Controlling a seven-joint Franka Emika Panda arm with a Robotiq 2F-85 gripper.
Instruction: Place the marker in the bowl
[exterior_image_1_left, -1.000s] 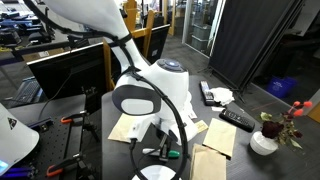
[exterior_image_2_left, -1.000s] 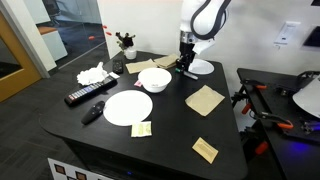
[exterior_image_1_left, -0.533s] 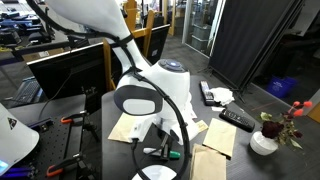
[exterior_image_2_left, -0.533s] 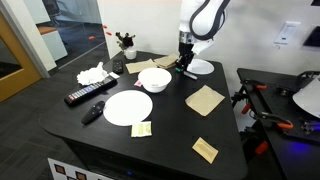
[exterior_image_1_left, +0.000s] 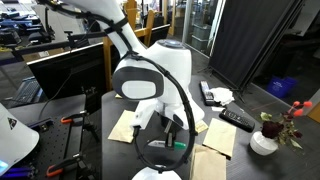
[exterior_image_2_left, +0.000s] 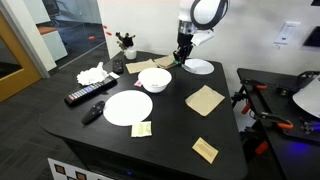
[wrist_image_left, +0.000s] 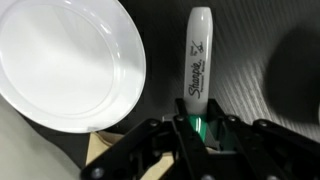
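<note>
The arm has been raised from the worktop's far edge. The white-barrelled, green-ended marker (wrist_image_left: 197, 62) is carried clamped in the black Robotiq gripper (exterior_image_2_left: 183, 54), its barrel projecting lengthwise beyond the jaws. The plain white round bowl (exterior_image_2_left: 154, 79) lies lower, toward the worktop's middle.

- One marker (wrist_image_left: 196, 60), just the one.
- One bowl (exterior_image_2_left: 155, 86).
- Two flat plates (exterior_image_2_left: 128, 108) (exterior_image_2_left: 198, 67), count them.
- Three black remotes (exterior_image_2_left: 84, 96).
- One flower vase (exterior_image_2_left: 126, 47).
- And one crumpled tissue (exterior_image_2_left: 92, 73).
</note>
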